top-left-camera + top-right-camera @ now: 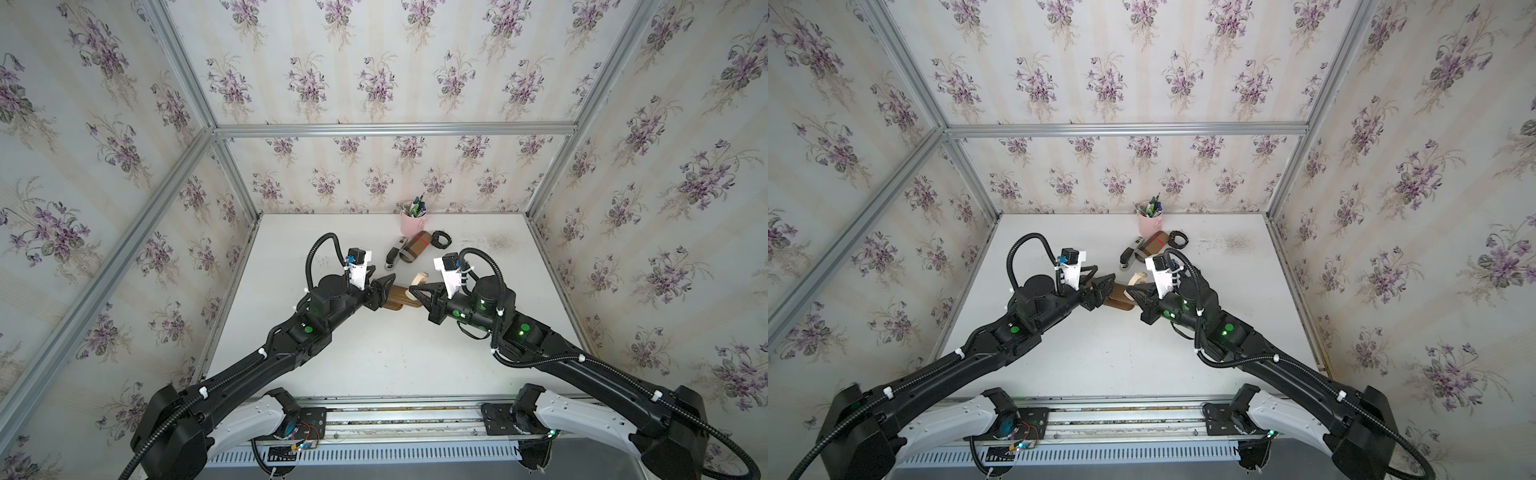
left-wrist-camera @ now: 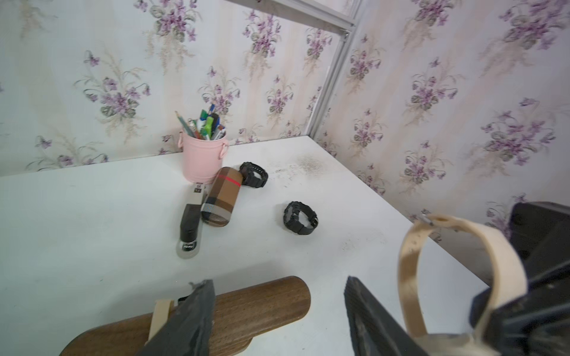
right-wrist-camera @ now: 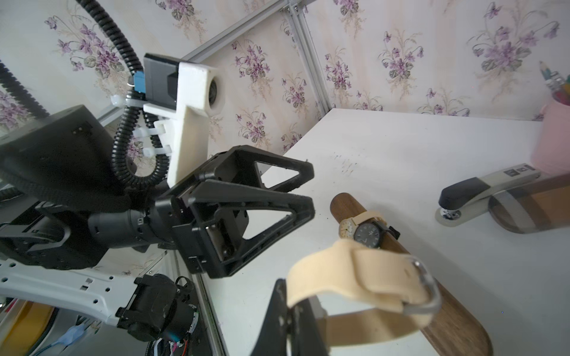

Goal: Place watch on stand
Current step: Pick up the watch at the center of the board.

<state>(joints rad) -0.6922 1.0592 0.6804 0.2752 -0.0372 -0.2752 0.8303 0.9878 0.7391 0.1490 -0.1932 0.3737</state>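
Observation:
The stand [image 1: 394, 297] [image 1: 1119, 298], a dark-brown wooden bar [image 2: 262, 303] on an oval base, lies mid-table between both arms. Two watches sit on its bar, one with a cream face [image 3: 346, 229] and one with a dark face [image 3: 367, 236]. My right gripper [image 3: 290, 311] [image 1: 417, 291] is shut on the strap of a cream watch [image 3: 361, 277] [image 2: 411, 271] [image 1: 418, 279], holding its loop well above the bar. My left gripper [image 2: 277, 311] [image 3: 310, 191] [image 1: 385, 290] is open, its fingers empty in the air, well above the bar.
A pink cup of pens [image 1: 412, 224] [image 2: 202, 160] stands at the back wall. In front of it lie a plaid cylinder [image 2: 222, 197], a stapler [image 2: 189, 225] and two black watches [image 2: 253, 174] [image 2: 300, 217]. Papered walls enclose three sides.

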